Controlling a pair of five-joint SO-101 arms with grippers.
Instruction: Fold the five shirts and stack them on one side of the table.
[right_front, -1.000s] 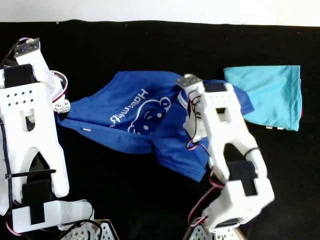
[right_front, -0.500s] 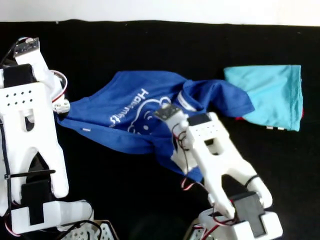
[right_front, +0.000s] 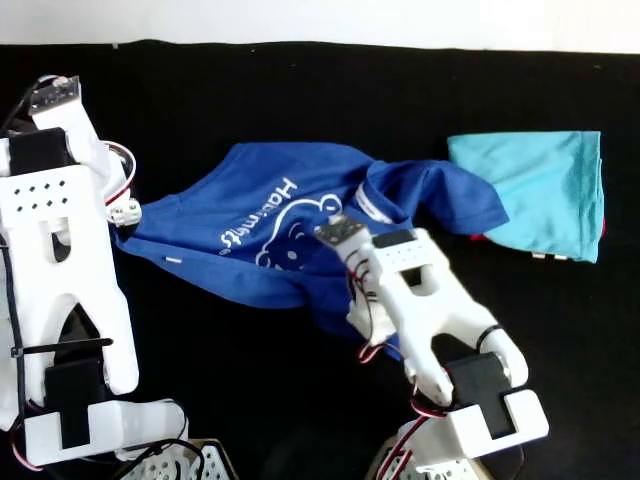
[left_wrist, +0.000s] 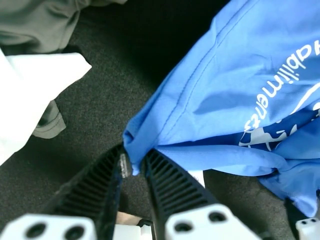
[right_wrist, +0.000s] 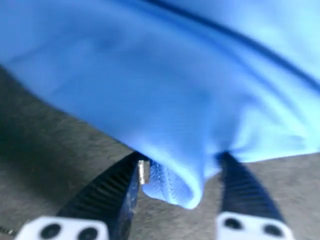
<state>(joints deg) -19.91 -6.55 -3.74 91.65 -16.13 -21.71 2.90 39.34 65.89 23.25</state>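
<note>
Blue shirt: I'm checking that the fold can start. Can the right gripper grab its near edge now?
Probably yes: the right gripper sits open astride an edge fold of the blue shirt, with nothing between them.

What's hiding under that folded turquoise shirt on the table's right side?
A thin red edge and a bit of white fabric peek out beneath the turquoise shirt, likely more folded shirts. The rest is covered, so how many cannot be told.

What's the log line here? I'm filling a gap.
left gripper: shut on edge of blue printed shirt | right gripper: open astride its hem | turquoise folded shirt: touched by the blue shirt's sleeve
</note>
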